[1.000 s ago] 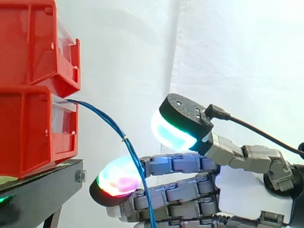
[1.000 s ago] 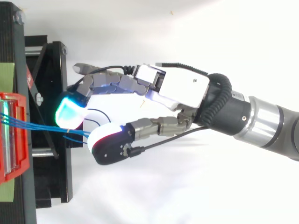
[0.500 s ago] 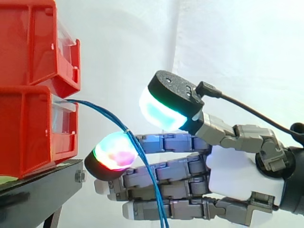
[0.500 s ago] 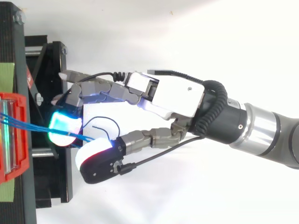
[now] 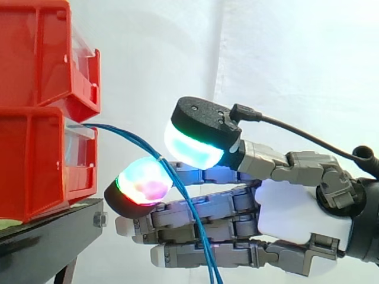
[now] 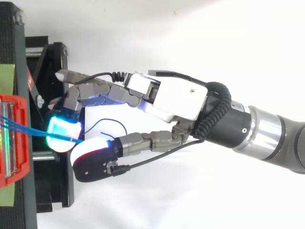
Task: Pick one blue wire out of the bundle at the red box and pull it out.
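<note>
Hand [image 5: 296, 213] moved nearer red box [image 5: 35, 160], blue wires [image 5: 124, 135] crossing it, hold cannot be told, lower ends cropped.

Wires [image 5: 155, 155] leave lower bin [image 5: 35, 165], hang before hand [image 5: 290, 207].

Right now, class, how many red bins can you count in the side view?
2: an upper bin, stacked on a lower bin where the blue wires come out. Others may sit above, out of frame.
</note>
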Controlling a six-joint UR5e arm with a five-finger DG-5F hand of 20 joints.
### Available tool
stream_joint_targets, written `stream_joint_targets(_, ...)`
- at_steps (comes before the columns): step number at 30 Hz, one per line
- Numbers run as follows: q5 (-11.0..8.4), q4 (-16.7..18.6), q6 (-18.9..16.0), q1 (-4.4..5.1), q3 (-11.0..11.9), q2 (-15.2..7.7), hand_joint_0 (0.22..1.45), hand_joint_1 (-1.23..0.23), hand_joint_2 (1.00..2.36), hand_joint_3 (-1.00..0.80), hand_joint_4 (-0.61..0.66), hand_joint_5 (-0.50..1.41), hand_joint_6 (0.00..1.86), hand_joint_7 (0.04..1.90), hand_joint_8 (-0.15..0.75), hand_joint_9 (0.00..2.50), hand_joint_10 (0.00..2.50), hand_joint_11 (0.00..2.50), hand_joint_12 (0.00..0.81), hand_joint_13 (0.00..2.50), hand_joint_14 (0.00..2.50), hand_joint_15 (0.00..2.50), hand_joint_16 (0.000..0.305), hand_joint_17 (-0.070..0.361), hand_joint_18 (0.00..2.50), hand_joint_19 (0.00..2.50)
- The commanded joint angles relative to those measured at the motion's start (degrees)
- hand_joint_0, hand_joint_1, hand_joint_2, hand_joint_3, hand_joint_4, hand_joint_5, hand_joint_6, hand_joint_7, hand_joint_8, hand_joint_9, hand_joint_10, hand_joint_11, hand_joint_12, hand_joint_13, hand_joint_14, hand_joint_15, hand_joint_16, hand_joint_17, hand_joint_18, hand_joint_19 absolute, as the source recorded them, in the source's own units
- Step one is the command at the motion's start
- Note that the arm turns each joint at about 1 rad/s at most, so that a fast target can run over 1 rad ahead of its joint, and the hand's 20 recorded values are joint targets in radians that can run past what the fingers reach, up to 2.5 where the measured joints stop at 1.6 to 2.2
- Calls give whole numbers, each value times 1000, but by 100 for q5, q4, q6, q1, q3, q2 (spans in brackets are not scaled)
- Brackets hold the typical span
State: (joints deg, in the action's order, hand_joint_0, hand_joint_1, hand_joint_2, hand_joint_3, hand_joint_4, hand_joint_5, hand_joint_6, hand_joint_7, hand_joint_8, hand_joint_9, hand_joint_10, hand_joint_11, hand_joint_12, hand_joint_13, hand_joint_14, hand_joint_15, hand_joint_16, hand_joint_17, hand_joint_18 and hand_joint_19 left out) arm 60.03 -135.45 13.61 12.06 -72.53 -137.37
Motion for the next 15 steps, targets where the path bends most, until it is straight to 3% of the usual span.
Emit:
stream_joint_targets(1,0,1,2,-11,2,0,602,-623,1013,-287,261,-119,665,967,275,470,8,203,349,10,4,104,61,137,0,259)
stream_joint_targets(15,17,-43,-7,-46,90,0,595,-627,1014,-213,257,-159,818,766,282,498,10,269,356,27,5,110,61,136,0,266)
